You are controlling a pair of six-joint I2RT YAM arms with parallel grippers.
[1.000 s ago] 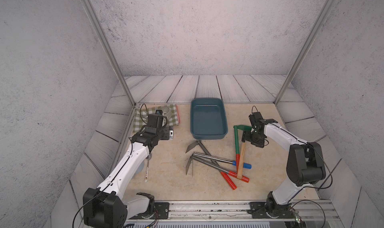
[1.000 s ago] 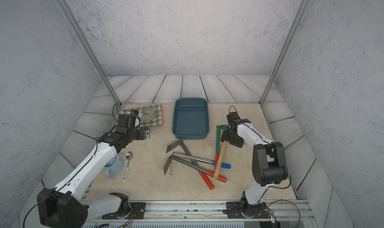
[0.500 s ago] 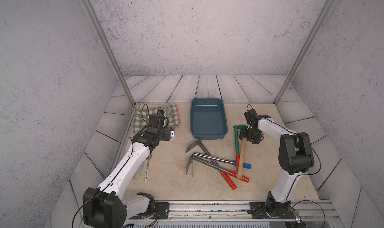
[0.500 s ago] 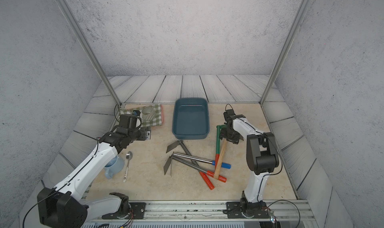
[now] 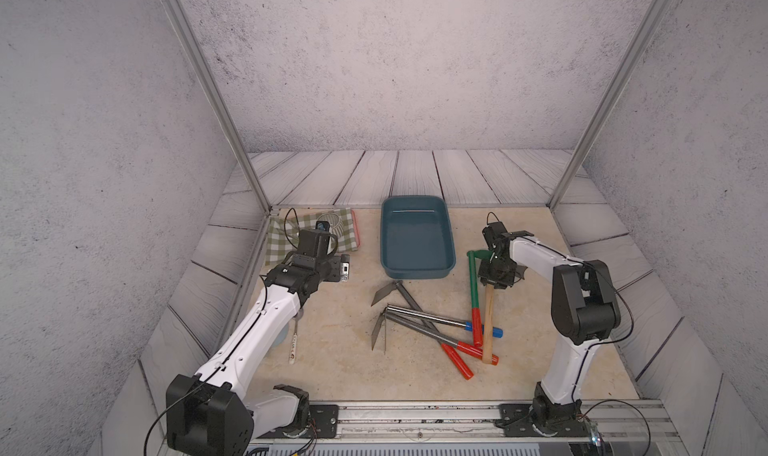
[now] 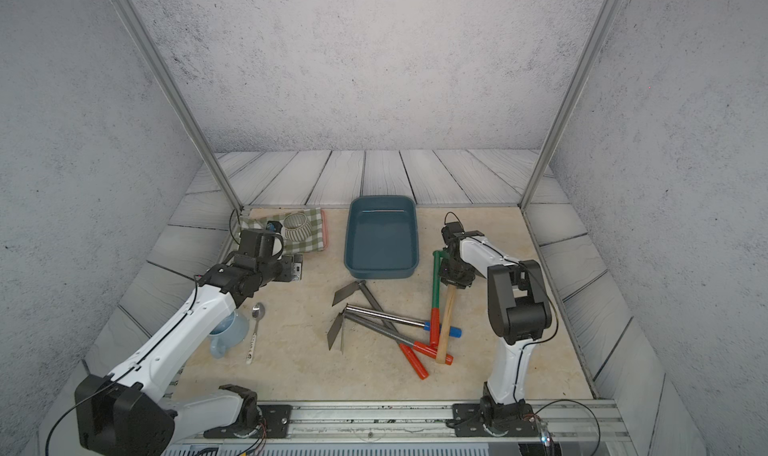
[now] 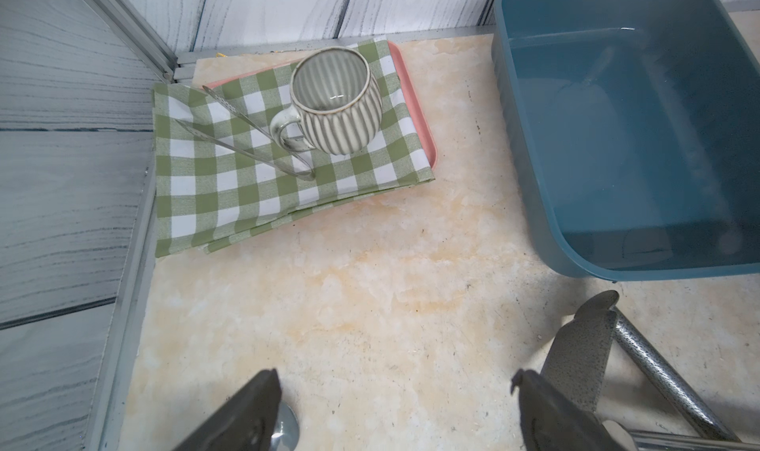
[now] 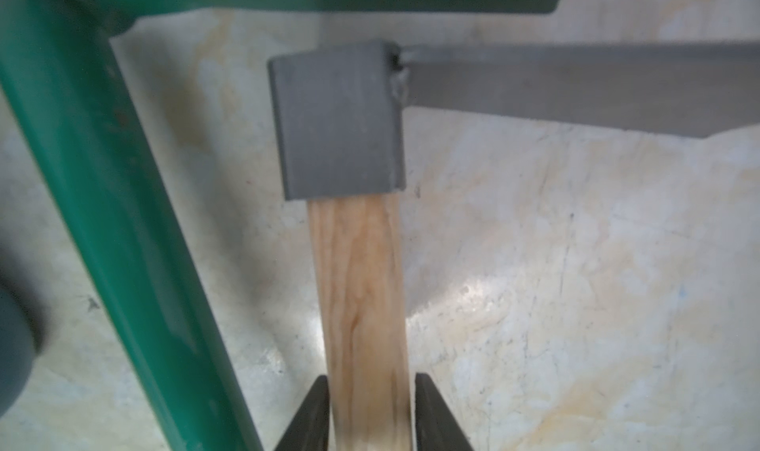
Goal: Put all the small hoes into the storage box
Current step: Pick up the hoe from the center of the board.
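**Left arm.** The left gripper (image 7: 395, 377) hovers over bare worktop (image 7: 329, 264) with its jaws wide apart and nothing between them. It stands near the checked cloth (image 7: 230, 190), which carries the striped mug (image 7: 337, 107) and the tongs (image 7: 242, 136), and is well apart from the tools. This posture probably keeps it out of the working arm's path.

**Centre.** The storage box (image 5: 417, 272) sits at the back of the worktop, open side up, with nothing in it. Its near wall faces the tool pile, so the transfer path should be short. In front of the box, three steel-shafted hoes (image 5: 419, 329) lie crossed. A green-handled hoe (image 5: 471, 287) lies just beside them.

**Right arm.** The small hoe (image 5: 488, 321) lies beside the green handle, outside the box. Its wooden handle crosses the coloured grips of the pile, and its grey socket (image 8: 337, 124) points toward the back. The right gripper (image 8: 372, 387) is closed on the wooden handle just behind the socket, one finger against each side. Holding close to the head likely puts the grip near the heavy end, which should limit droop on lifting. Whether the hoe has left the surface cannot be told.
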